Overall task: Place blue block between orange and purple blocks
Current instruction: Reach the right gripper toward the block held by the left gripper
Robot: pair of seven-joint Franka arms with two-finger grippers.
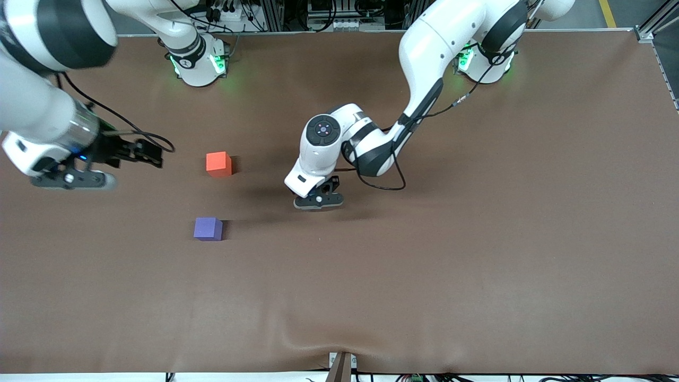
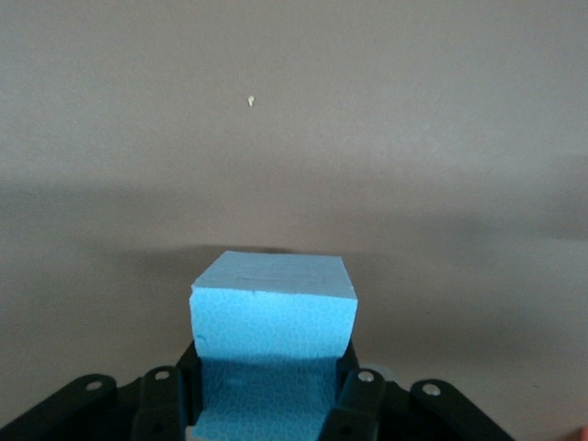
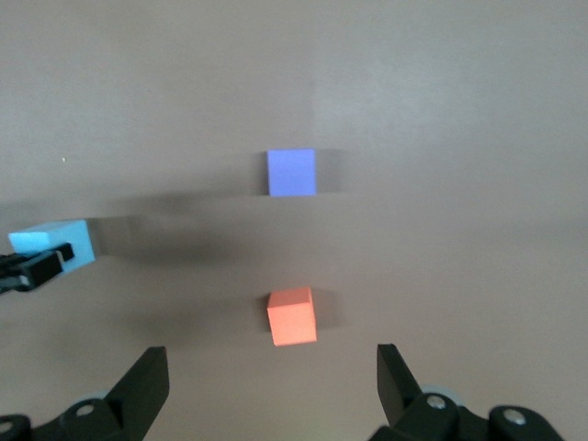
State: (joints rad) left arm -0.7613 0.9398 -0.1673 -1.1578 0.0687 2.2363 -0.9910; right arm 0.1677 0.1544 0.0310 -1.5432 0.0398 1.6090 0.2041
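- I am gripping the small light sky-blue matte foam-looking cube (image 2: 273,312) in my left end effector (image 1: 319,200), its fingers closed on two opposite side faces; the cube is hanging low over the brown counter (image 1: 477,239), toward the middle of it
- I am judging it light, slightly soft and grippy rather than slippery; flat sides are the place to hold, gently, since a hard squeeze could dent it
- I am aiming for the gap between the bright orange-red matte cube (image 1: 218,163) and the violet-purple matte cube (image 1: 208,228); the purple one is lying nearer the front camera
- I am moving my right end effector (image 3: 271,386), fingers spread wide and empty, above the counter at the right arm's end
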